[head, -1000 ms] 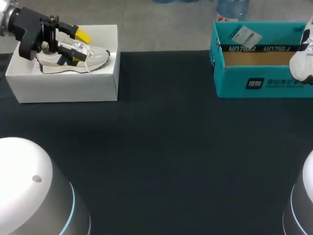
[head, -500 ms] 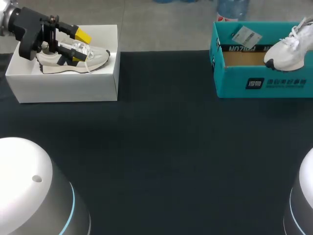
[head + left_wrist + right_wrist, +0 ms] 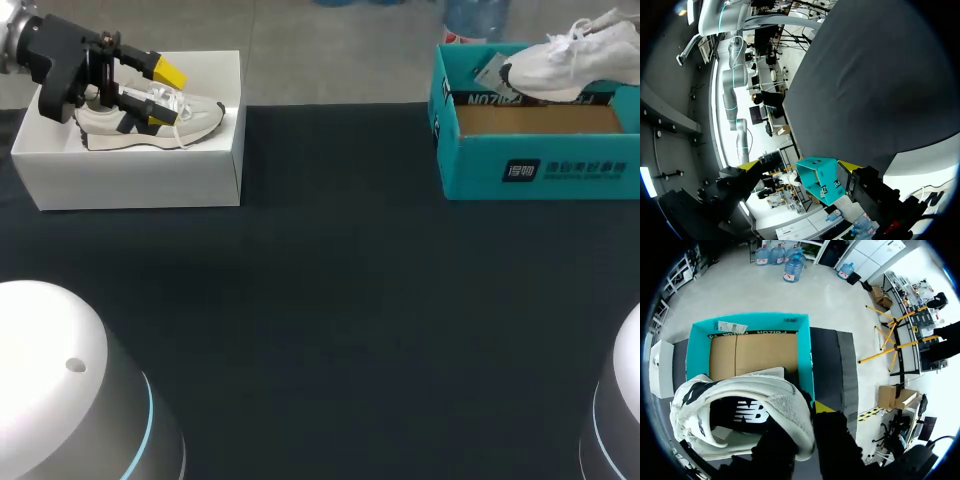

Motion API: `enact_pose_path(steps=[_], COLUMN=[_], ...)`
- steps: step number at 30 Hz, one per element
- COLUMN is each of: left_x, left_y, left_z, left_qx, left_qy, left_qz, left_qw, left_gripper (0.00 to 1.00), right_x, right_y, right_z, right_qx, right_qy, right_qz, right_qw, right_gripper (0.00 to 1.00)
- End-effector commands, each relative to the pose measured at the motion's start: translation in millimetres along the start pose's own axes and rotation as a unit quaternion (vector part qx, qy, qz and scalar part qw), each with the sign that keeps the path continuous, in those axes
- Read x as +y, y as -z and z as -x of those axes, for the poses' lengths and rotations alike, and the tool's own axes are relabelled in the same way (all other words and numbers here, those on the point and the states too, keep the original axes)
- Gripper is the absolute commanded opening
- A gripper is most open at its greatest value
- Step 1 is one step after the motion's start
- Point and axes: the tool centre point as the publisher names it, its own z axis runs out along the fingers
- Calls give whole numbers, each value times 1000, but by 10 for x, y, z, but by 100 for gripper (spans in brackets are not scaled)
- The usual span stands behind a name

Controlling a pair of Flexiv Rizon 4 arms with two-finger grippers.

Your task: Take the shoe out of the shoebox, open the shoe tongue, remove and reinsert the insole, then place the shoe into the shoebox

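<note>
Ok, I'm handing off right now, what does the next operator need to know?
Right pincer: shut on the white shoe, holding it in the air over the teal shoebox.
Left pincer: open, over the beige shoe in the white box.
Done: white shoe is out of its box.
Left: open the tongue, take the insole out and put it back, return the shoe to the box.

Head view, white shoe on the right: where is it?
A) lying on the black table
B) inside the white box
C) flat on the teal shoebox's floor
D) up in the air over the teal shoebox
D: the white shoe hangs above the open teal shoebox, and the box's brown cardboard floor shows bare below it.
</note>
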Motion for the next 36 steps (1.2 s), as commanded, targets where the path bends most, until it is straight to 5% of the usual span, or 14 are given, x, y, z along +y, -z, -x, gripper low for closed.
enact_pose_path(steps=[1,16,23,36], left_x=[2,2,2,2], left_y=[1,1,1,1], left_z=[6,6,6,6], left_qx=[2,2,2,2], left_qy=[0,0,0,0], left_qz=[-1,-1,-1,-1], left_qw=[1000,1000,1000,1000], left_gripper=[100,100,100,100], right_x=[17,-20,-11,-63], right_y=[12,-130,-143,-614], right_z=[3,-1,-69,-316], right_qx=[0,-24,-29,-62], right_qy=[-4,-111,-101,-91], right_qz=[-2,-21,-10,-20], right_qw=[1000,993,994,994], right_gripper=[0,0,0,0])
